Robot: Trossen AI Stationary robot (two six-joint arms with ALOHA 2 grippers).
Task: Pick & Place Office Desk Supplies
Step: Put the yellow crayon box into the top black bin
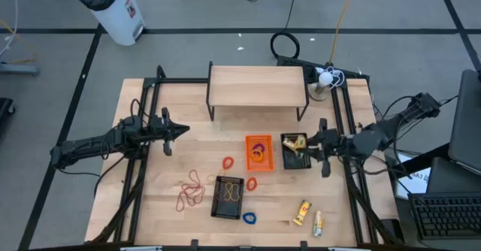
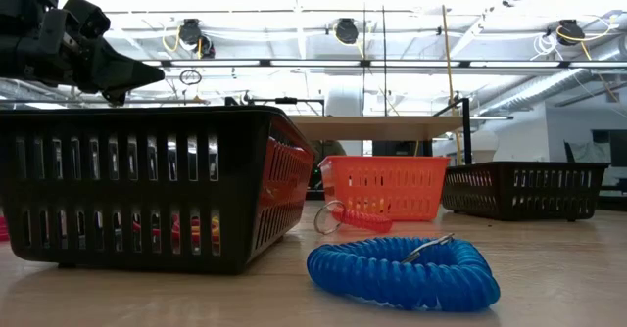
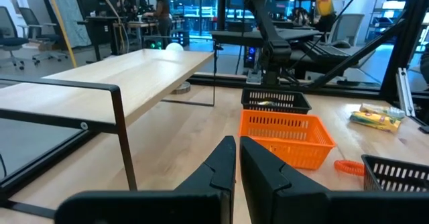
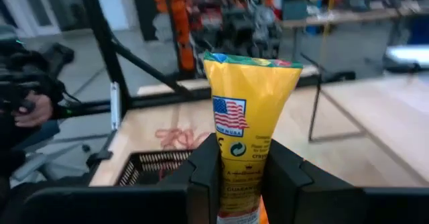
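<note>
My right gripper point(image 1: 311, 143) is shut on a yellow stick-like packet point(image 4: 247, 110) above the black basket point(image 1: 295, 159) at the table's right, which holds one more yellow packet. My left gripper point(image 1: 174, 131) is shut and empty, raised over the left part of the table, also visible in its wrist view point(image 3: 237, 158) and the low view point(image 2: 137, 73). Loose on the wood lie red and brown rubber bands point(image 1: 192, 192), two orange coil rings point(image 1: 228, 162) point(image 1: 252, 183), a blue coil ring point(image 1: 249, 218) point(image 2: 402, 272) and two yellow packets point(image 1: 302, 212) point(image 1: 318, 222). My right gripper pinches the yellow packet by its near end point(image 4: 242, 174) between the two fingers point(image 4: 204, 172). The fingers come level from the table's right side and lie along the packet. The packet is lifted clear, its free end point(image 4: 251, 63) sticking out past the fingertips toward the table's left.
An orange basket point(image 1: 258, 152) stands in the middle with rings in it, and a second black basket point(image 1: 229, 197) near the front edge. A wooden shelf on black legs point(image 1: 258, 86) stands at the far side. Black frame rails point(image 1: 143, 153) run along both sides.
</note>
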